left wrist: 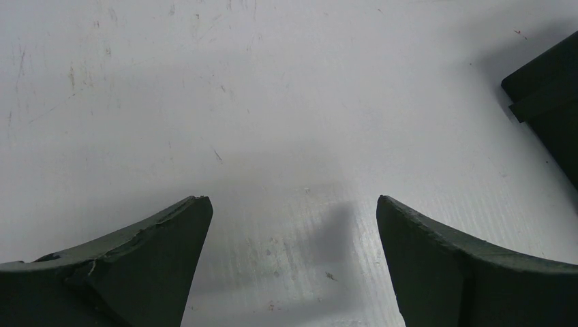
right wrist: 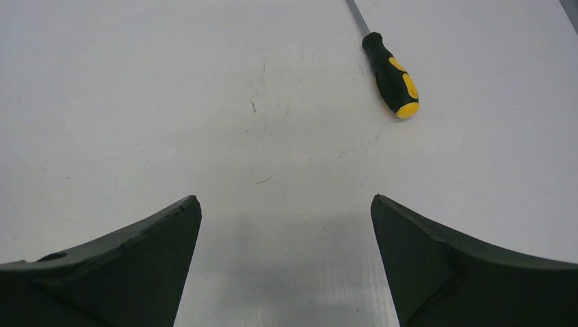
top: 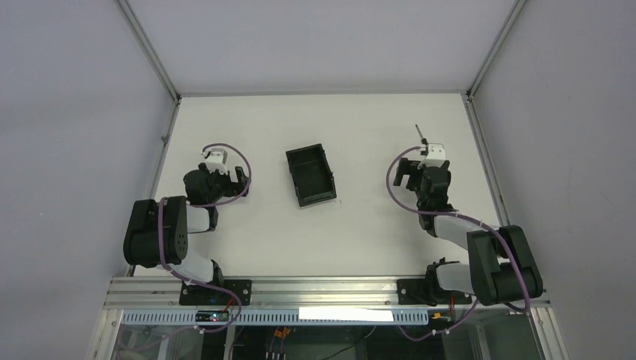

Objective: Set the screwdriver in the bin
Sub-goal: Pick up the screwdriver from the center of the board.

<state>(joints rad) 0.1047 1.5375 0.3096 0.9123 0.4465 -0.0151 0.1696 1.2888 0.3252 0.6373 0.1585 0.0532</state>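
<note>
Screwdriver (right wrist: 392,76) flat on the white table (right wrist: 136,102), not yet gripped. Nearest, right gripper (right wrist: 286,204) spread wide, nothing between the fingers. Beyond it and off to its right, clear of both fingertips, the yellow-and-black handle, butt end closest, thin shaft running away and slightly left out of the wrist view. Long axis roughly along the line of approach rather than across it, so probably a shift right and a wrist turn before closing on the handle. Left gripper (left wrist: 293,201) also spread and empty, well apart from the tool. Right arm plainly the nearer. Farther left, mid-table between the arms, the black bin (top: 306,151), empty.
</note>
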